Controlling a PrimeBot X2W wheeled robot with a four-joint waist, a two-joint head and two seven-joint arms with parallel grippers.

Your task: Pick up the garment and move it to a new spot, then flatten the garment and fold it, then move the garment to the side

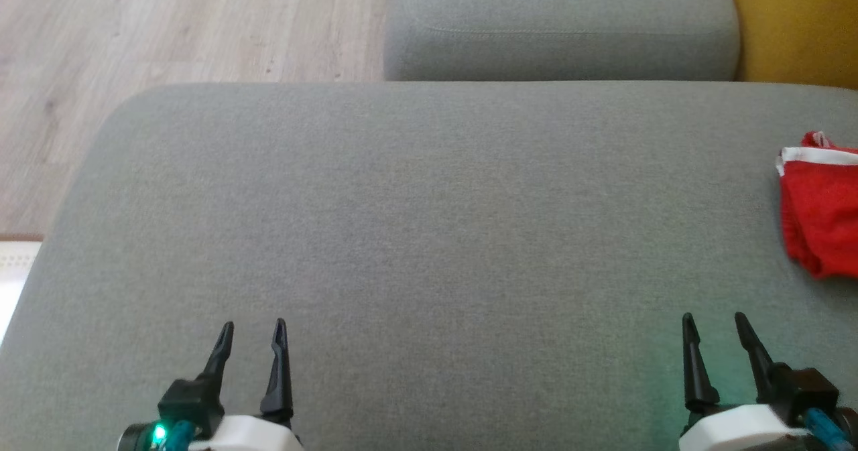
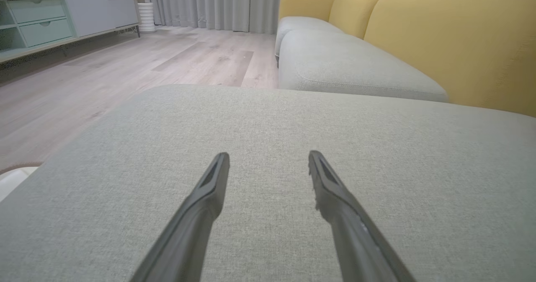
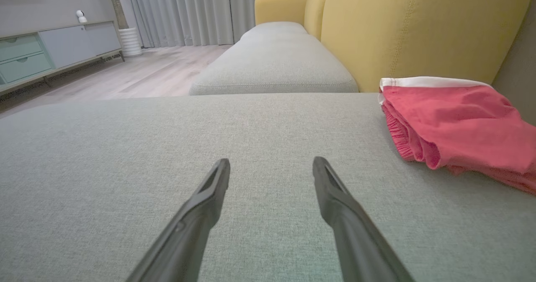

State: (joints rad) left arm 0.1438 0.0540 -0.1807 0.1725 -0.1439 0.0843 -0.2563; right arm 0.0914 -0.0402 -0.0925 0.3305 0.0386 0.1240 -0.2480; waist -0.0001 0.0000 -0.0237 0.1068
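Note:
A red garment (image 1: 822, 206) with a white band along its far edge lies folded at the right edge of the grey cushion (image 1: 415, 203); part of it is cut off by the head view's border. In the right wrist view the garment (image 3: 456, 118) lies ahead and to the right. My left gripper (image 1: 255, 327) stands open at the lower left, nothing between its fingers, and it hovers low over bare cushion (image 2: 268, 118) in its own view, gripper (image 2: 269, 155). My right gripper (image 1: 714, 318) is open at the lower right, short of the garment, also gripper (image 3: 272, 161).
A second grey seat cushion (image 1: 563, 29) lies beyond the first, with a yellow sofa back (image 3: 418, 26) to the right. Wooden floor (image 1: 167, 29) runs off the left side. A low cabinet (image 2: 54, 18) and curtains (image 2: 209, 3) stand far off.

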